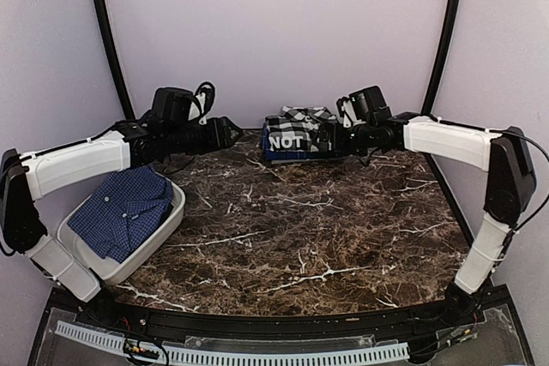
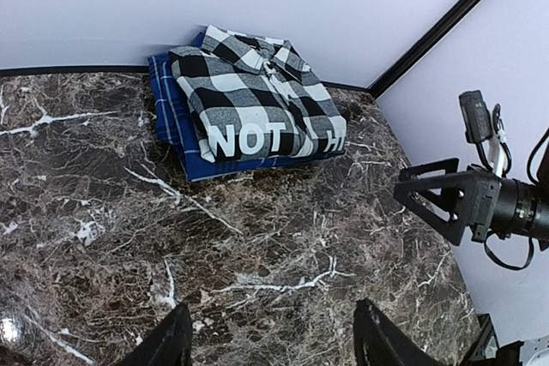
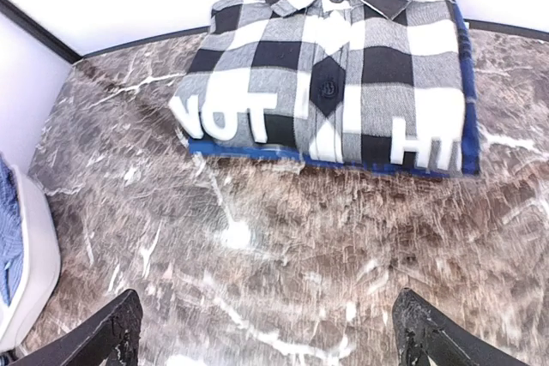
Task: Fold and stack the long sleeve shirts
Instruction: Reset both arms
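Observation:
A folded black-and-white checked shirt [image 1: 296, 130] [image 2: 253, 100] [image 3: 330, 66] with white block letters lies on a folded dark blue shirt [image 1: 276, 157] [image 2: 170, 113] [image 3: 468, 122] at the back of the table. Another blue plaid shirt [image 1: 124, 205] with white buttons lies crumpled in a white bin. My left gripper [image 1: 230, 133] [image 2: 273, 315] hovers open over bare marble, left of the stack. Just right of the stack's front, my right gripper [image 1: 333, 136] [image 3: 266, 302] [image 2: 410, 190] is also open. Neither gripper touches cloth.
The white bin [image 1: 167, 227] [image 3: 39, 255] stands at the table's left edge under my left arm. Dark marble tabletop [image 1: 309, 229] stretches in front of the stack. Pale walls with black corner posts [image 1: 107, 32] close in the back.

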`<state>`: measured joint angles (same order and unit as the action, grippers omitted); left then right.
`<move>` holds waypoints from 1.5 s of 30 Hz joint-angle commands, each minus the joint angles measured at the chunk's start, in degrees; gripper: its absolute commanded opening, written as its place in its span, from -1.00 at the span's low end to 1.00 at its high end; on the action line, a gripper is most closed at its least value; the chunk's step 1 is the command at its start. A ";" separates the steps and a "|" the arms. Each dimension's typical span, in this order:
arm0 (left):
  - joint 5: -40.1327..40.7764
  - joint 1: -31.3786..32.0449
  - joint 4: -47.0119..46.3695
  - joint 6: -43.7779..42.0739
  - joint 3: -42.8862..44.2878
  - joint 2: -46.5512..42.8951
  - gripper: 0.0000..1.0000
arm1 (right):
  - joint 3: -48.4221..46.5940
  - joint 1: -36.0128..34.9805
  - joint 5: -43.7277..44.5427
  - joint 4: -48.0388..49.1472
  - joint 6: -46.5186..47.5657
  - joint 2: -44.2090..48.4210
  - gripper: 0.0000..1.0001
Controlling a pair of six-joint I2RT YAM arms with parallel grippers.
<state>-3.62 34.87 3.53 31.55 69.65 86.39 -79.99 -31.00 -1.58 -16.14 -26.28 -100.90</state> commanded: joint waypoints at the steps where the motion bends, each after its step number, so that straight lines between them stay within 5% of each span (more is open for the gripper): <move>1: -2.38 -0.42 -2.09 -4.03 -2.11 -3.79 0.40 | 7.17 -0.75 2.53 4.59 -0.75 8.41 0.97; 8: -2.38 -0.42 -2.42 -4.79 -4.31 -6.60 0.85 | 17.80 -1.07 6.64 7.79 -0.65 24.43 0.97; 20: 0.39 -0.42 -2.22 -5.37 -7.13 -11.25 0.89 | 26.46 -1.08 11.68 9.82 1.31 40.85 0.97; 45: 2.95 -0.42 -3.35 -5.87 -13.09 -17.29 0.96 | 21.77 -1.08 14.12 6.43 -1.82 40.23 0.97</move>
<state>-1.39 34.87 1.32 26.48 57.04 70.78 -56.64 -31.86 12.60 -10.37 -27.35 -60.49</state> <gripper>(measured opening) 0.982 0.986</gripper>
